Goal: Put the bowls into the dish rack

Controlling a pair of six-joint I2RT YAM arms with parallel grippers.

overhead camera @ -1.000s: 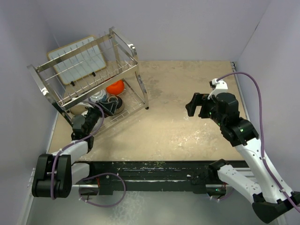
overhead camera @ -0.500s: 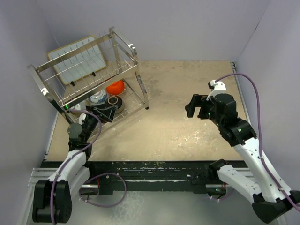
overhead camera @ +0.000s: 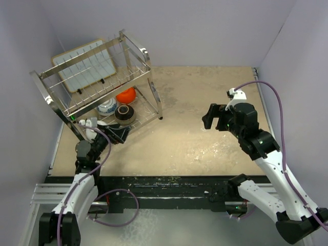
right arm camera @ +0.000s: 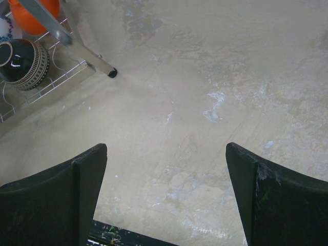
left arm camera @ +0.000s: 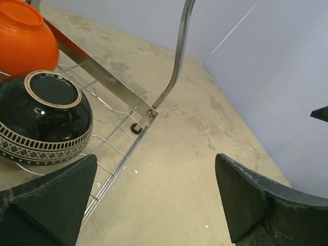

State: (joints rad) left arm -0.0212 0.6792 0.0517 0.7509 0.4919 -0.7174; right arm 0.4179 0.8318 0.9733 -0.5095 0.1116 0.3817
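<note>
Dish rack point(overhead camera: 144, 54) holds three bowls point(overhead camera: 107, 106) in its lower tier. My left tool point(left arm camera: 155, 164) gapes empty beside that tier's front edge; right tool point(right arm camera: 165, 154), also spread, hangs well away. Snagging wire could jolt the dark bowl point(left arm camera: 43, 120).

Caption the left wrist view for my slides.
Open left tool at the dish rack corner; dark bowl and orange bowl inside.

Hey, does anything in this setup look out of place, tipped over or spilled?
Nothing is spilled or broken. The dish rack sits skewed to the table edges, and the tabletop has pale scuffs. The dark bowl and orange bowl rest in the lower tier.
</note>
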